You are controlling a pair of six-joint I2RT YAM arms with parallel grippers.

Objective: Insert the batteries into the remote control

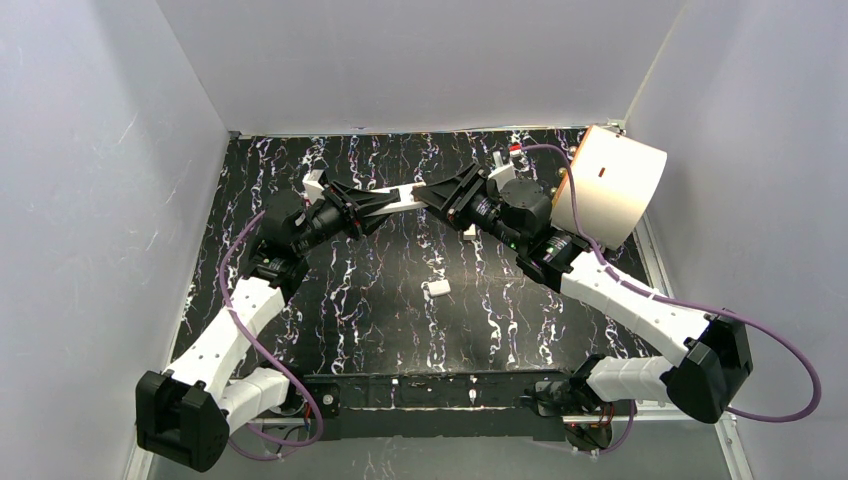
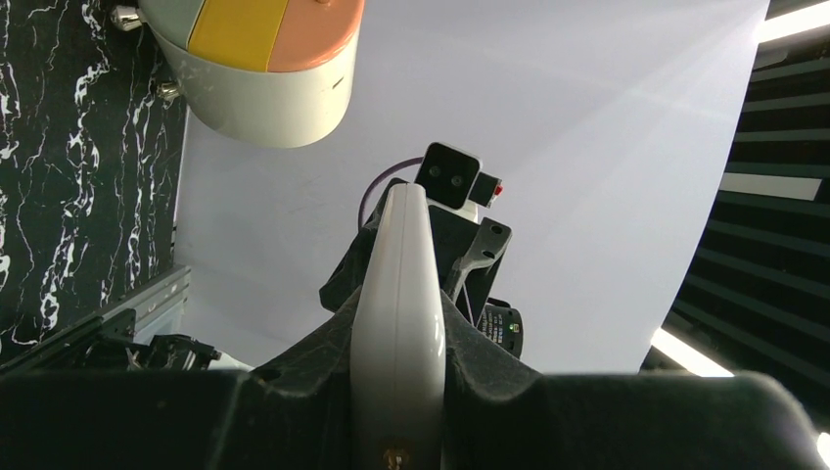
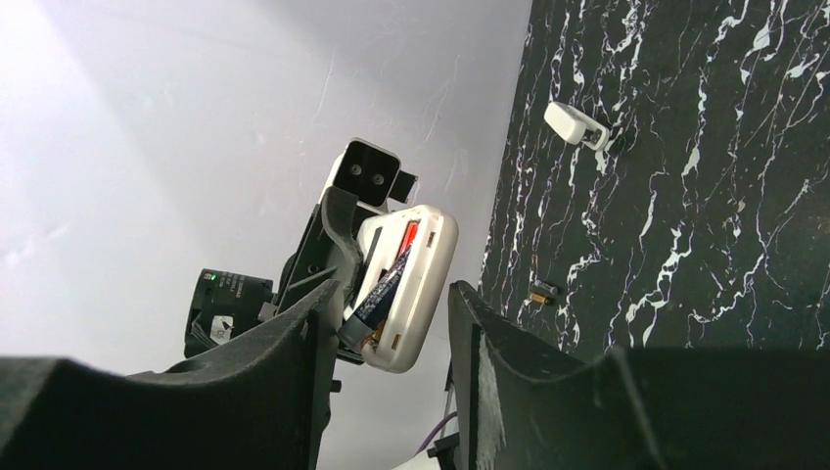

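My left gripper (image 1: 365,207) is shut on a white remote control (image 1: 400,196) and holds it above the black marbled table. In the left wrist view the remote control (image 2: 396,284) is clamped edge-on between the pads. The right wrist view shows the remote control (image 3: 416,284) with its compartment open and a dark blue battery (image 3: 384,289) lying tilted in it, its lower end poking out. My right gripper (image 3: 391,338) straddles that end, open; its left finger (image 3: 284,362) is next to the battery, its right finger (image 3: 509,372) apart from the remote. Another battery (image 3: 541,292) lies on the table.
A small white oblong piece (image 1: 437,288) lies mid-table and also shows in the right wrist view (image 3: 576,125). A large cream cylinder (image 1: 610,185) lies on its side at the back right. White walls enclose the table on three sides.
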